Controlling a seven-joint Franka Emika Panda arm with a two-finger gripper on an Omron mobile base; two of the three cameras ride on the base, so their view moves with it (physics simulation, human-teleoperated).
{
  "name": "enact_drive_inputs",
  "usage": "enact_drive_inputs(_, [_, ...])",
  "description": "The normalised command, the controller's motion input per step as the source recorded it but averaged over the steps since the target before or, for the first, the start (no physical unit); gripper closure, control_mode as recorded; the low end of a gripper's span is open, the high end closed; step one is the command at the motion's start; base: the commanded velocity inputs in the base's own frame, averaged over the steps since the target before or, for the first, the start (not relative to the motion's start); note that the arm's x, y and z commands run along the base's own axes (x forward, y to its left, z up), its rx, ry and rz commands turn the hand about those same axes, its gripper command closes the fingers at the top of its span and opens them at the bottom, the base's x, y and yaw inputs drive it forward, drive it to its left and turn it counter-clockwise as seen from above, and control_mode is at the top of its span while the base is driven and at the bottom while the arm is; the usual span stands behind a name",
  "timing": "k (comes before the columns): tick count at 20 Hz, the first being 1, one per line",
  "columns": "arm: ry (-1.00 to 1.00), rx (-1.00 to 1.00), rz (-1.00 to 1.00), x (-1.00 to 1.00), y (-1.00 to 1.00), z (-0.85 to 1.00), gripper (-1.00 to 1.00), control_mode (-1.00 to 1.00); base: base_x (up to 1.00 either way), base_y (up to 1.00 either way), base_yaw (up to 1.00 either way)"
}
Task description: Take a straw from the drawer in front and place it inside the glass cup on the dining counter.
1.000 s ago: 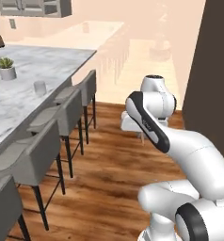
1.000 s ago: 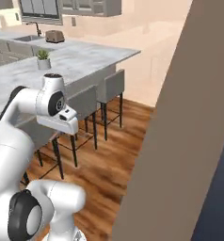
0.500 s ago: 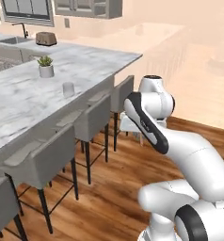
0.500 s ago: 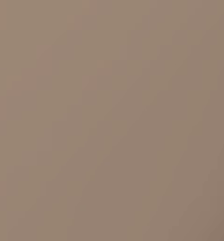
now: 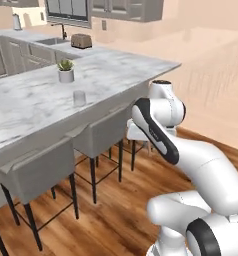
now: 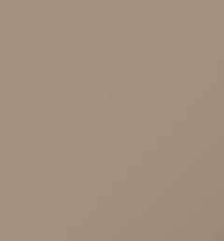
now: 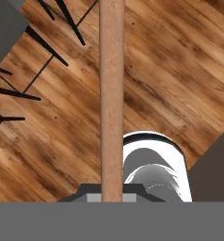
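Marble dining counter [image 5: 36, 107]: broad open surface. Items standing on it are the glass cup [image 5: 79, 97] near the front edge and a potted plant [image 5: 66, 70] behind it and well apart; a toaster [image 5: 81, 41] is on the back counter by the sink. Space above and around the cup is unobstructed. Grey stools [image 5: 38, 172] line the counter's near side, blocking low access. Wood floor [image 5: 111, 220] between stools and robot is open. Right base view blocked by a plain tan surface.

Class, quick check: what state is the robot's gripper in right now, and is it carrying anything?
Gripper: shut on the straw, which runs straight up from between the fingertips, above the wooden floor.
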Motion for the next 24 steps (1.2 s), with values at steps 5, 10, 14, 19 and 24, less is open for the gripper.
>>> enact_drive_inputs(5, [0.0,0.0,0.0,0.0,0.0,0.0,1.0,1.0,0.64,-0.87,0.38])
enact_drive_inputs(10, [0.0,0.0,0.0,0.0,0.0,0.0,1.0,1.0,0.76,-0.78,0.41])
enact_drive_inputs(14, [0.0,0.0,0.0,0.0,0.0,0.0,1.0,1.0,0.8,-0.65,0.47])
enact_drive_inputs(19, [0.0,0.0,0.0,0.0,0.0,0.0,1.0,1.0,0.72,-0.62,0.51])
enact_drive_inputs(24, [0.0,0.0,0.0,0.0,0.0,0.0,1.0,1.0,0.71,-0.54,0.5])
